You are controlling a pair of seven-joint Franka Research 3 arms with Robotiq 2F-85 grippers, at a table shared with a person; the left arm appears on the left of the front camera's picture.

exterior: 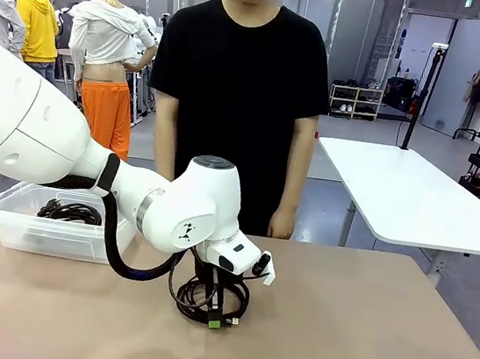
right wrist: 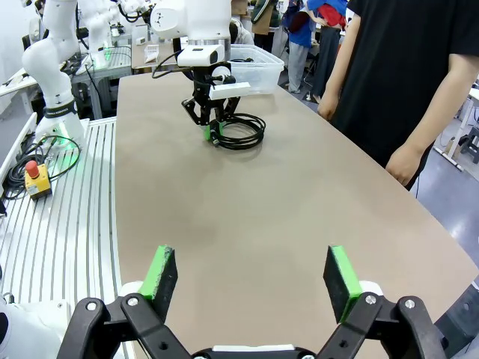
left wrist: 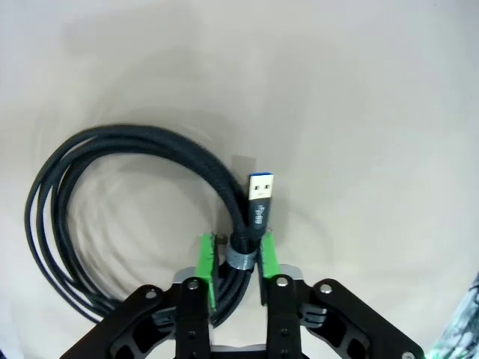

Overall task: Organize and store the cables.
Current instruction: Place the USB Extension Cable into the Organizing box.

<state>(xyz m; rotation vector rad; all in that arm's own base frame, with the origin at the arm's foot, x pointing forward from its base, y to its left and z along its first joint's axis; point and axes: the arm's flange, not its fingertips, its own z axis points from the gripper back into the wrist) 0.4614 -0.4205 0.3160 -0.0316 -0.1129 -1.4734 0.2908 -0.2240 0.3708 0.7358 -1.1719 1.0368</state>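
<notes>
A coiled black cable (exterior: 206,303) lies on the tan table (exterior: 361,337) near its middle; it shows as a wide loop (left wrist: 67,194) with a blue-tipped USB plug (left wrist: 260,196). My left gripper (left wrist: 237,271) reaches straight down and is shut on the cable, its green pads (left wrist: 206,263) pressing the bundle at the grey tie just below the plug. The same gripper (right wrist: 212,126) and cable (right wrist: 243,133) appear far off in the right wrist view. More black cables (exterior: 69,210) rest in the clear bin (exterior: 13,225). My right gripper (right wrist: 251,278) hangs open above bare table, holding nothing.
The clear bin (right wrist: 258,69) stands at the table's left rear, just beyond the left arm. A person in a black shirt (exterior: 238,91) stands at the far edge, hands (right wrist: 404,163) down at the sides. A white table (exterior: 406,197) stands behind on the right.
</notes>
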